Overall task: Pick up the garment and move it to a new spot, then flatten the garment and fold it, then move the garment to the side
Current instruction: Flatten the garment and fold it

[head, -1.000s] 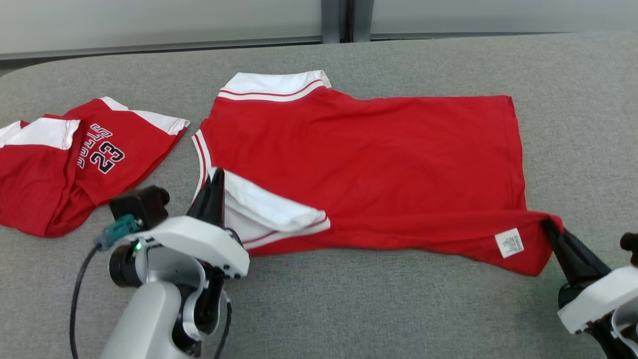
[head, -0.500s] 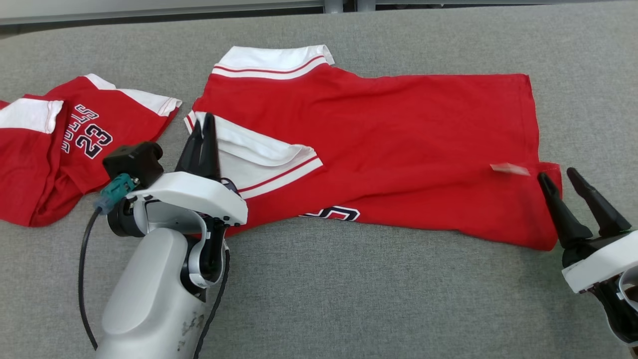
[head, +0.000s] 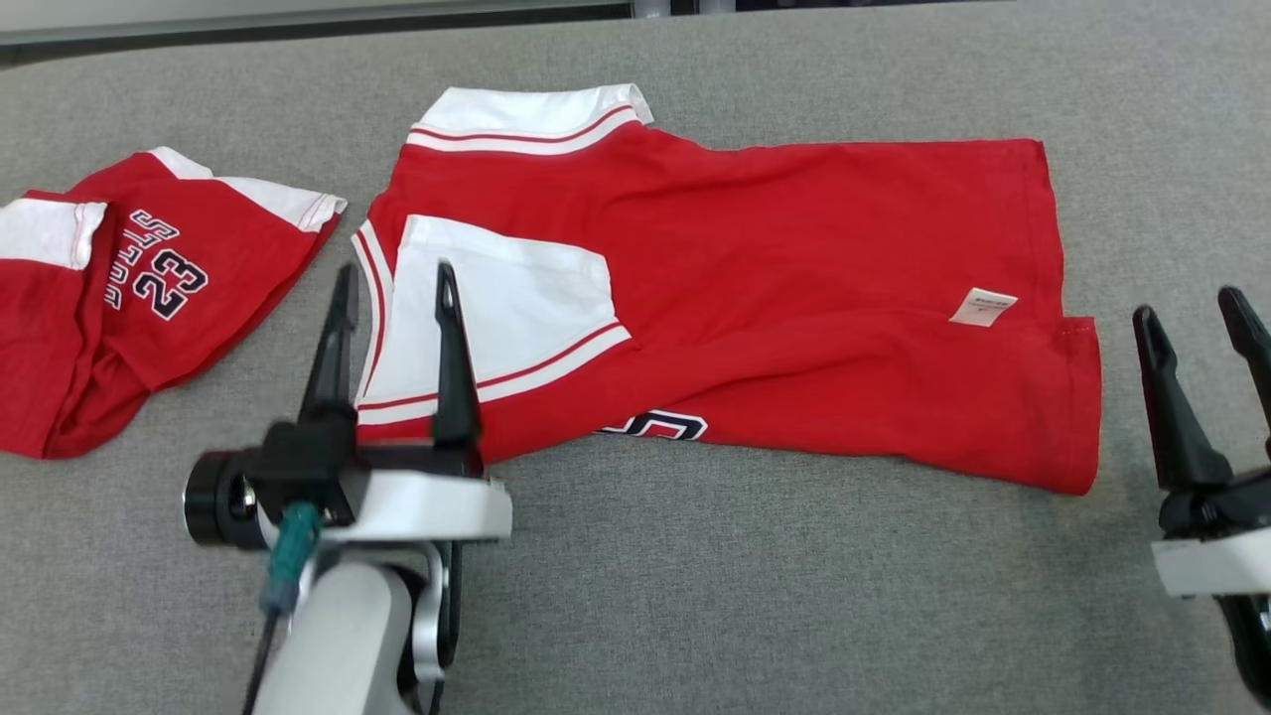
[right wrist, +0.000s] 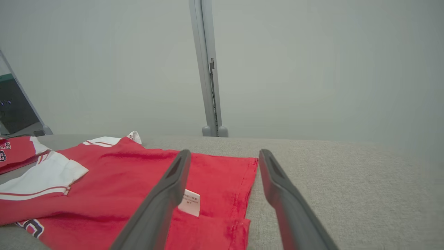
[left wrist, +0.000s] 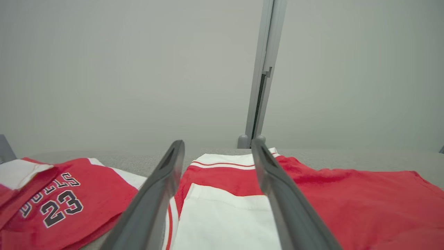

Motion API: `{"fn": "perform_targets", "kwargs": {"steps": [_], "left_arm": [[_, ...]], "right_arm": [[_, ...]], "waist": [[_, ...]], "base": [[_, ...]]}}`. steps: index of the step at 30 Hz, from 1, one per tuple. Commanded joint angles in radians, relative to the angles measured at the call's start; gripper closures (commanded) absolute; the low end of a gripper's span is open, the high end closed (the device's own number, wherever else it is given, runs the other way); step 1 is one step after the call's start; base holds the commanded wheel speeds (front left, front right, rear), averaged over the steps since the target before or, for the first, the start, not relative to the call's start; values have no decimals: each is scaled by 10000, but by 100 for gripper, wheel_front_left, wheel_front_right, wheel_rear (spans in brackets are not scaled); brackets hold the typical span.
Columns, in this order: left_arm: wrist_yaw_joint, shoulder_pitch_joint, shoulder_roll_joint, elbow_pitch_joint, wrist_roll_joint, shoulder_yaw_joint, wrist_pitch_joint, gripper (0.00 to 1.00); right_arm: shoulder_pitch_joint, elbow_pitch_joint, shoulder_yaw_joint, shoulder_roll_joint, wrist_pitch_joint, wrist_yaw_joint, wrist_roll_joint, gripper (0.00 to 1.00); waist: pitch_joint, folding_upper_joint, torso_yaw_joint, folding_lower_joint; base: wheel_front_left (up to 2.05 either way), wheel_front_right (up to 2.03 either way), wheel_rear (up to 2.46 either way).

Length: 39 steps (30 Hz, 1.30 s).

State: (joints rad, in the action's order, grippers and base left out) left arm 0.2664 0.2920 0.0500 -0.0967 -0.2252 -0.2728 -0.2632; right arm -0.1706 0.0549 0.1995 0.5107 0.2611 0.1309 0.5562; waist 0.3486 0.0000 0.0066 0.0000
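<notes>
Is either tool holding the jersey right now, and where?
Nothing is held. The left tool and right tool both stand open; the red jersey lies free.

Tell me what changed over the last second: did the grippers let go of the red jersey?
Yes. The left gripper and right gripper, shut on the near edge of the red jersey, folded it away from the robot, opened and drew back. Its white sleeve and care label now lie on top. The second jersey at the left stayed put.
</notes>
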Motion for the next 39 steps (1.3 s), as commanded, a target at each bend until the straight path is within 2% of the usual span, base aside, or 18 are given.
{"fn": "perform_targets", "kwargs": {"steps": [1, 7, 15, 30, 34, 39], "left_arm": [[110, -344, 43, 162, 160, 4, -16, 0], [375, -1883, 29, 675, 389, 147, -18, 0], [212, -2982, 21, 585, 169, 303, -19, 0], [-166, -3038, 20, -16, -45, 513, -20, 0], [-337, -2599, 19, -587, -302, 428, -20, 0], [-552, -1959, 24, -1732, -1108, 574, -20, 0]], "right_arm": [[304, -171, -183, -138, 48, -3, -156, 0], [1381, -356, -582, -661, 50, -3, -572, 0], [2230, -59, -718, -1068, 51, -3, -720, 0], [2238, 162, -624, -1220, 52, -3, -783, 0], [2113, 356, -505, -1166, 52, -3, -628, 0], [1606, 1186, 118, -905, 52, -3, -330, 0]], "waist": [[-120, 0, -12, 0], [-601, 0, -77, 0], [-1072, 0, -72, 0], [-1270, 0, -173, 0], [-1123, 0, -128, 0], [-835, 0, -144, 0]], "base": [[0, 0, 0], [0, 0, 0], [0, 0, 0], [0, 0, 0], [0, 0, 0], [0, 0, 0]]}}
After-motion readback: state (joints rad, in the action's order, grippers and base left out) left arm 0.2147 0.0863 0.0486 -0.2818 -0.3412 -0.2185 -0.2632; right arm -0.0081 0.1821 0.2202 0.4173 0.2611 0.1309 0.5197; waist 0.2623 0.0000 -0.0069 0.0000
